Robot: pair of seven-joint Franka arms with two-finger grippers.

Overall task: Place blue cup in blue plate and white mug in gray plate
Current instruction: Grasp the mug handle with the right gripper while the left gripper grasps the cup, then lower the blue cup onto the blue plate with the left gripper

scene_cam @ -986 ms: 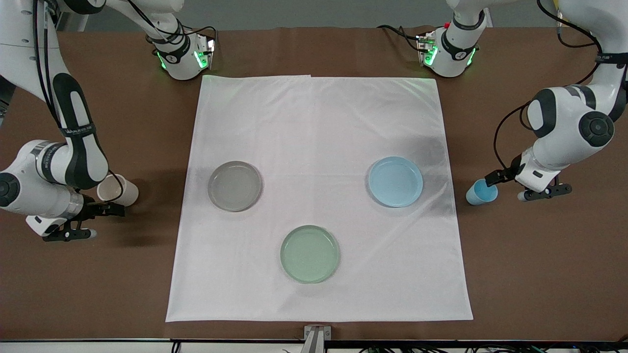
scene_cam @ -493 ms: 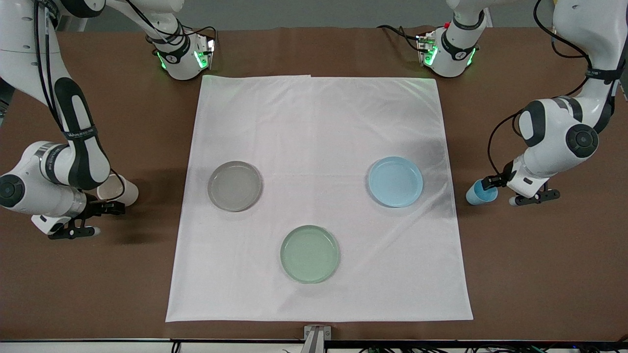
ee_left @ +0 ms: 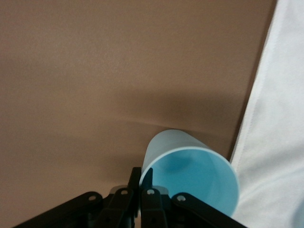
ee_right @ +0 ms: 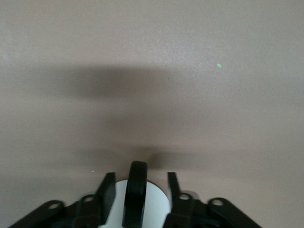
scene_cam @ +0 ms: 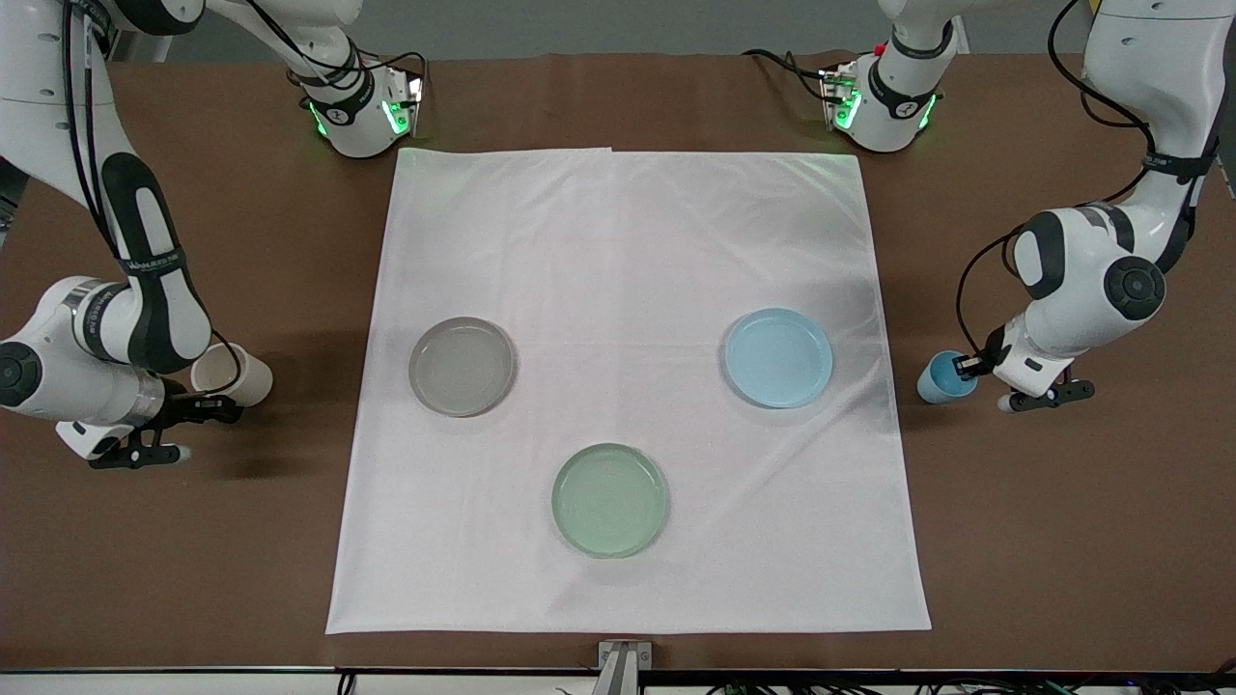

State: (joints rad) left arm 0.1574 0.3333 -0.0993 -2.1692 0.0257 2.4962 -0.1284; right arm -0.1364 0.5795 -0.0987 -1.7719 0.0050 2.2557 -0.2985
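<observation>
The blue cup (scene_cam: 942,378) stands on the brown table off the cloth's edge at the left arm's end, beside the blue plate (scene_cam: 778,357). My left gripper (scene_cam: 966,365) is shut on its rim, one finger inside and one outside; the left wrist view shows the left gripper (ee_left: 141,172) pinching the cup (ee_left: 190,171). The white mug (scene_cam: 235,376) stands on the table at the right arm's end, beside the gray plate (scene_cam: 462,367). My right gripper (scene_cam: 220,406) is open, and the right wrist view shows it (ee_right: 137,178) straddling the mug's black handle (ee_right: 137,194) with gaps on both sides.
A white cloth (scene_cam: 628,241) covers the middle of the table and bears the plates. A pale green plate (scene_cam: 610,500) lies on it nearer to the front camera than the other two. Both arm bases stand along the table's edge farthest from the camera.
The left arm's wrist has shifted slightly toward the blue cup, and its fingers now sit on the rim. The right arm has shifted only slightly. Neither the cup nor the mug has moved.
</observation>
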